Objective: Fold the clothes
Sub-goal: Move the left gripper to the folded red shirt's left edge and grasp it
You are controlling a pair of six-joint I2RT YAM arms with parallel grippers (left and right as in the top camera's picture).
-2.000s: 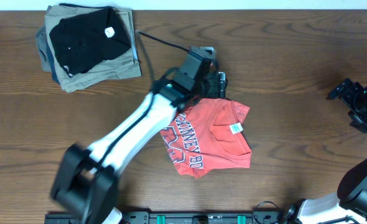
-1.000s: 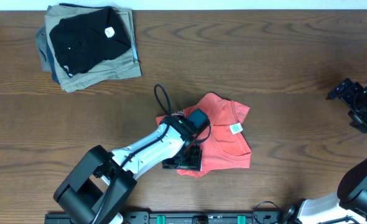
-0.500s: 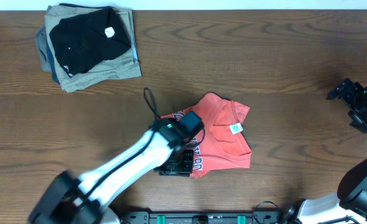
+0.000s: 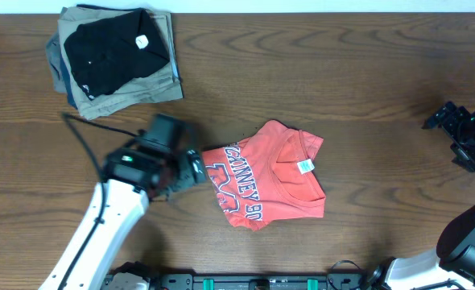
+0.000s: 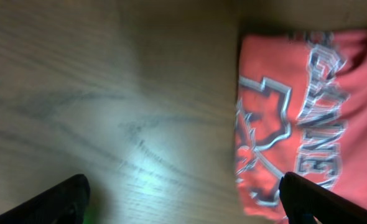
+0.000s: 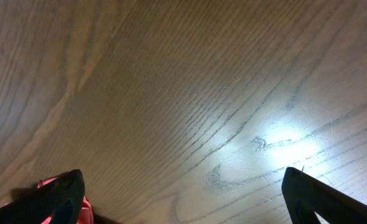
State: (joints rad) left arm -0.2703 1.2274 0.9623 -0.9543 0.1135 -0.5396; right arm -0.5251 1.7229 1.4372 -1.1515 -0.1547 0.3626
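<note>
The clothes, a red-orange T-shirt (image 4: 270, 175) with navy and white block lettering, lie folded into a compact bundle at the table's middle, the white neck tag facing up. My left gripper (image 4: 191, 168) hovers just left of the shirt's left edge, open, nothing between its fingers. In the left wrist view the shirt (image 5: 308, 118) fills the right side, and my left gripper (image 5: 183, 198) spans bare wood beside it with one fingertip over the shirt's edge. My right gripper (image 4: 463, 129) rests open at the far right edge, over bare wood (image 6: 183, 198).
A stack of folded garments (image 4: 115, 60), black on top of khaki and blue, sits at the back left corner. The dark wooden table (image 4: 366, 89) spreads between the shirt and the right arm.
The left gripper has let go of the shirt, opened wide and pulled back to the left, off the fabric. The folded shirt's lettered side now shows. The right arm has not moved.
</note>
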